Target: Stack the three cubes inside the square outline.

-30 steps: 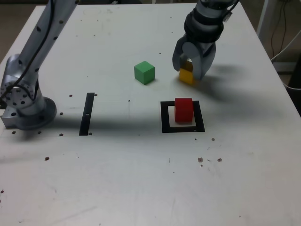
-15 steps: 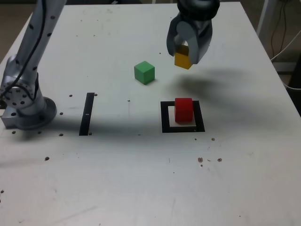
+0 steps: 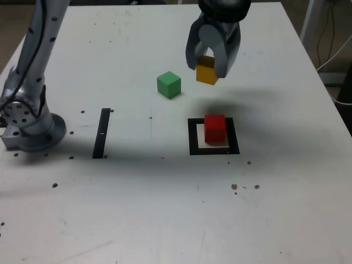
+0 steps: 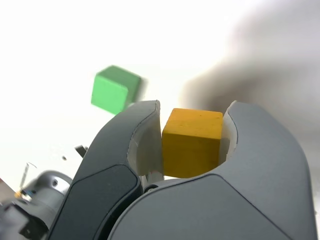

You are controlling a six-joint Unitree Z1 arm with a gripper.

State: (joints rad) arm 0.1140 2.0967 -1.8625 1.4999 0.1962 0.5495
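Across a pale, hard counter (image 3: 137,209) with scattered dark flecks, in the exterior view, find the yellow cube (image 3: 207,73) raised clear of the surface and clamped in the tool (image 3: 207,70), probably to become the second layer. Nearer the camera than the yellow cube, notice the red cube (image 3: 215,129) inside the square outline (image 3: 193,137), set there as the likely base of the stack. To the exterior view's left of the yellow cube, see the green cube (image 3: 169,85) alone on the counter, apparently kept for the top. Farther left of it, a narrow black strip (image 3: 101,133), flat and straight-edged.

Turning to the wrist view, see both curved fingers pressed to opposite sides of the yellow cube, a grip leaving its underside free for seating on the red one. Smooth grey shells, paler inner pads (image 4: 148,150); matte, plain cube faces with crisp edges. Apart from the yellow cube, green cube resting on the brightly lit counter. Next, probably align above red before lowering.
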